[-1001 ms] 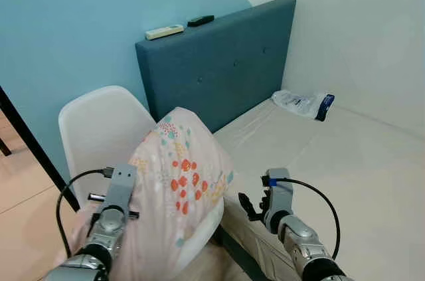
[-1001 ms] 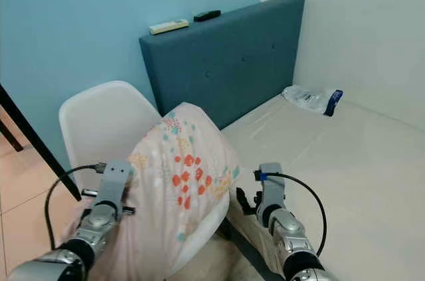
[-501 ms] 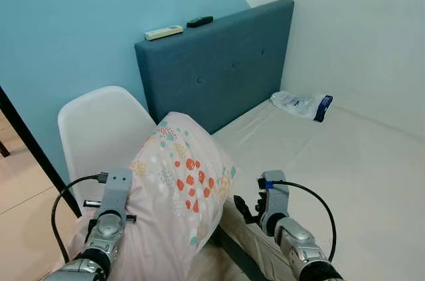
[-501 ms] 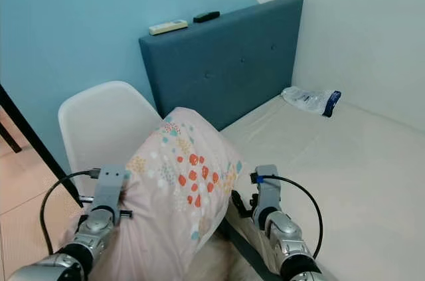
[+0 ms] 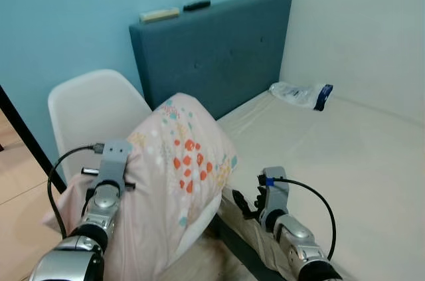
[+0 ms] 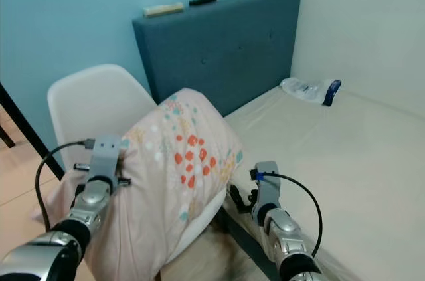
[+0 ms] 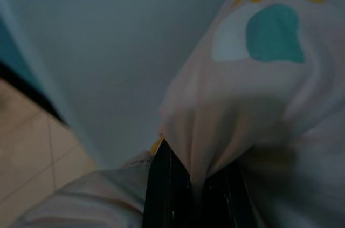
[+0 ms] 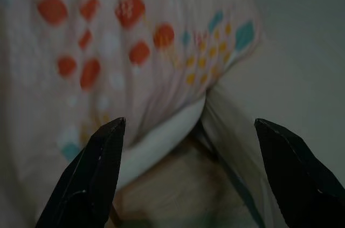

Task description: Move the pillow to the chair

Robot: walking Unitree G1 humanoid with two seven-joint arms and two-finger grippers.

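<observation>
We are pinching the pink spotted pillow (image 5: 176,181) with our left gripper (image 7: 188,185), at its left edge, on the white chair (image 5: 93,115). Our right gripper (image 8: 188,174) is hanging wide apart beside it.

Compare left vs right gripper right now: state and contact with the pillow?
The left gripper is shut on a fold of the pink patterned pillow; the right gripper is open, its fingers spread wide and holding nothing. The left one sits at the pillow's side nearest the white chair; the right one hangs by the bed edge, apart from the pillow. Both point toward the pillow.
</observation>
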